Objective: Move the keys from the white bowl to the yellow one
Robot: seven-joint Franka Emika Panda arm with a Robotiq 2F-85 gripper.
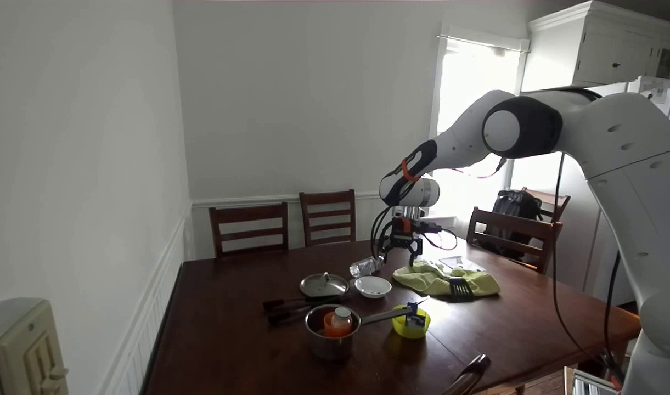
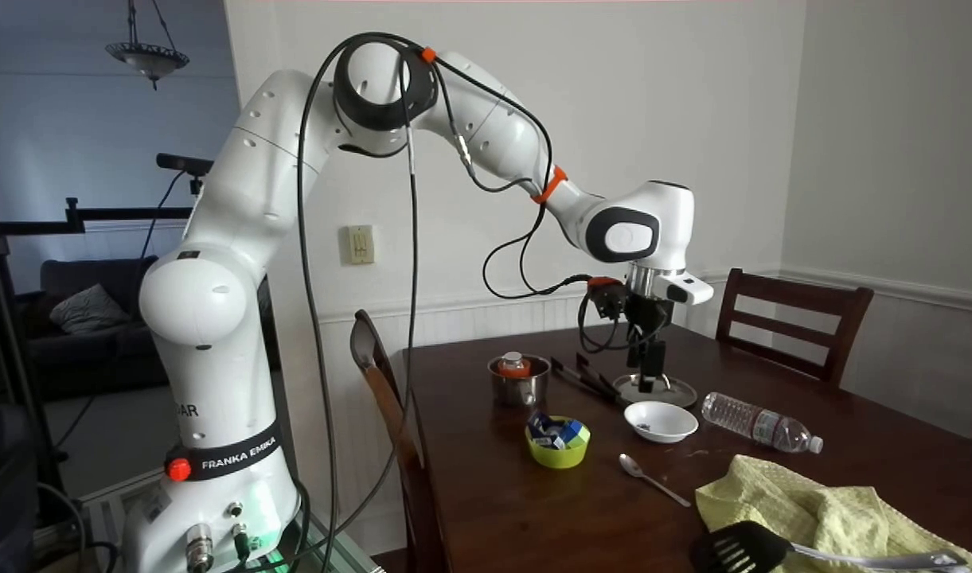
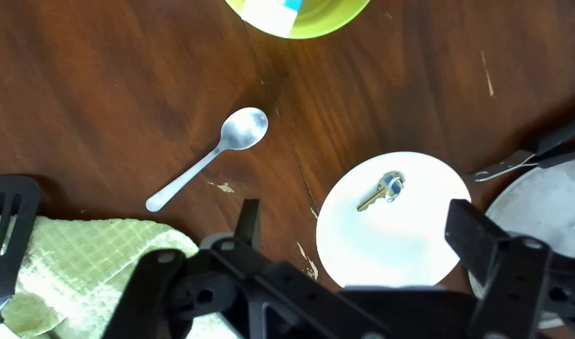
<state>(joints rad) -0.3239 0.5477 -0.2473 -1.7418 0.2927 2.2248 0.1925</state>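
The white bowl point(image 1: 373, 287) shows in both exterior views point(image 2: 662, 434) and in the wrist view point(image 3: 381, 249). A brass key with a ring and a blue mark point(image 3: 385, 189) lies inside it, near the bowl's upper edge in the wrist view. The yellow-green bowl point(image 2: 559, 458) holds blue and white packets; it also shows in an exterior view point(image 1: 410, 330) and is cut by the top edge of the wrist view point(image 3: 332, 23). My gripper point(image 3: 354, 203) is open and empty above the table by the white bowl, fingers pointing down; it shows in both exterior views point(image 1: 399, 260) point(image 2: 649, 382).
A metal lid point(image 1: 324, 285) and black-handled tongs point(image 2: 585, 382) lie beside the white bowl. A plastic bottle point(image 2: 760, 423), a spoon point(image 3: 244, 128), a green cloth point(image 2: 804, 505) and a black spatula point(image 3: 7, 226) lie around. A pot point(image 1: 332, 343) holds an orange cup and a small bottle.
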